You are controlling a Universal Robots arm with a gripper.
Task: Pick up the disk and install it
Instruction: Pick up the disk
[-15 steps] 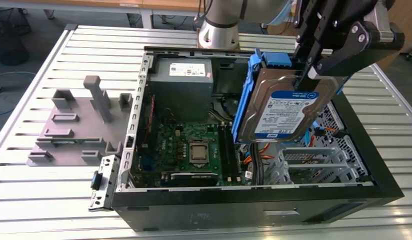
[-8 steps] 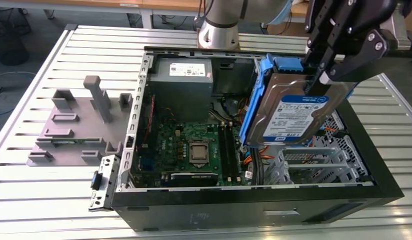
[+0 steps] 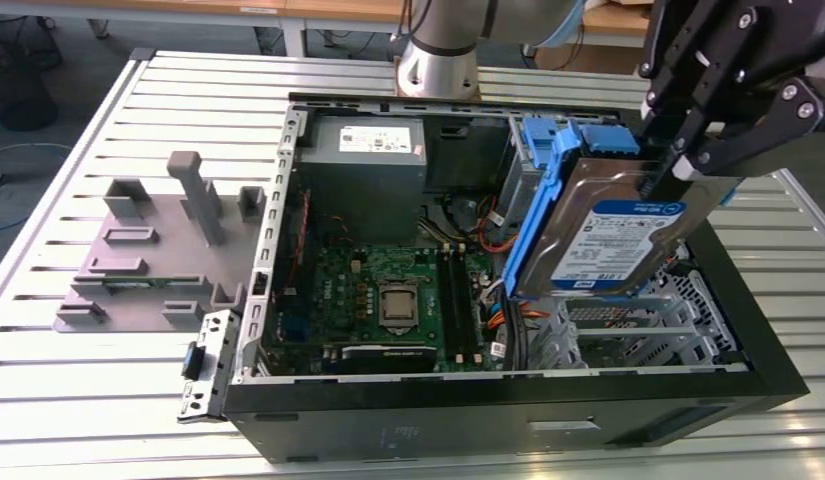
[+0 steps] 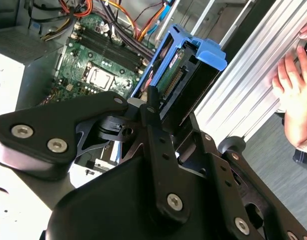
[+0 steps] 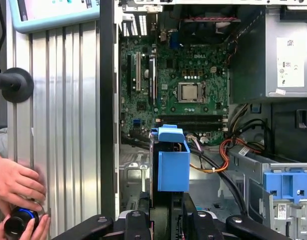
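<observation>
The disk [image 3: 612,235], a silver drive with a white-and-blue label in a blue carrier, hangs tilted on edge above the open computer case, over the metal drive cage [image 3: 626,320] at the exterior view's right. My gripper [image 3: 672,170] is shut on its upper edge. In the second wrist view the black fingers [image 4: 149,112] clamp the disk [image 4: 186,75], whose connector end points down toward the case. The first wrist view looks along the disk's blue carrier [image 5: 173,160] from my gripper [image 5: 166,212] to the cage floor below.
The motherboard [image 3: 399,290] and the grey power supply [image 3: 365,150] fill the case's left side. Another blue bracket [image 5: 288,187] sits in a neighbouring bay. A grey fixture [image 3: 159,250] stands on the slatted table. A person's hand [image 5: 16,185] holds a knob beside the case.
</observation>
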